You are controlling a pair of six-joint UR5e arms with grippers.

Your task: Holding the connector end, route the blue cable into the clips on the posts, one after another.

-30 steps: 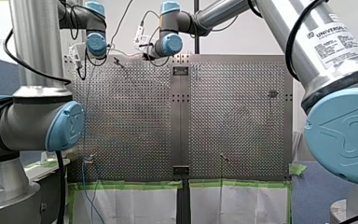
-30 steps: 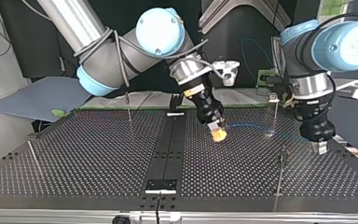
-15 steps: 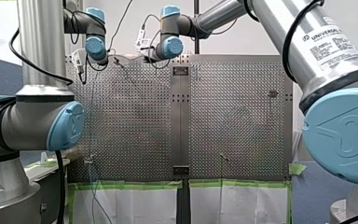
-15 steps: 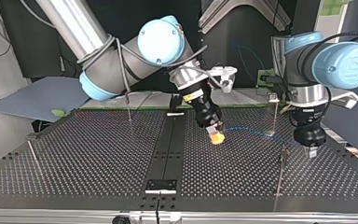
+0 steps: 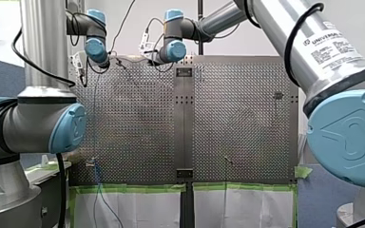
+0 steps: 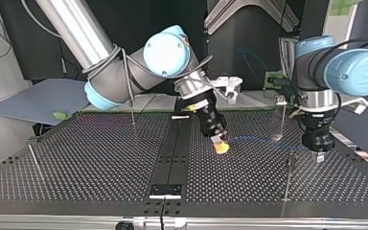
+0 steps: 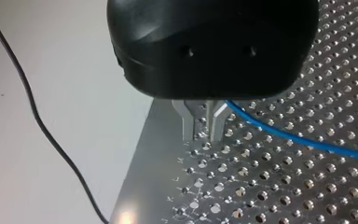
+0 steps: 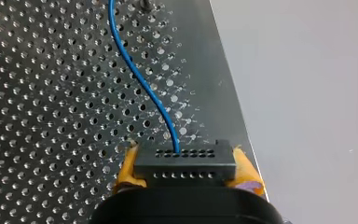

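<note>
Blue cable (image 8: 140, 70) leaves the black connector (image 8: 185, 161), which my right gripper (image 8: 185, 171) clamps across its width between yellow pads (image 8: 127, 167). Gripping the rigid connector rather than the limp wire probably gives control over the lead end's heading. In the top view this gripper (image 6: 220, 145) hangs low over the perforated table (image 6: 100, 158), just right of the central black rail (image 6: 172, 143). The cable (image 6: 251, 139) runs rightward along the table toward my left gripper (image 6: 319, 157). That gripper stands near the table's right edge, just beyond the near-right post (image 6: 290, 170), likely placed to steer the slack toward a clip. In the left wrist view its metal fingers (image 7: 186, 123) are narrowly parted, with bare table showing between the tips. The cable (image 7: 298, 140) emerges beside one finger, and whether it passes between them higher up cannot be told. The far-right post (image 6: 283, 115) lies close to the cable's path; seating in its clip is not discernible.
</note>
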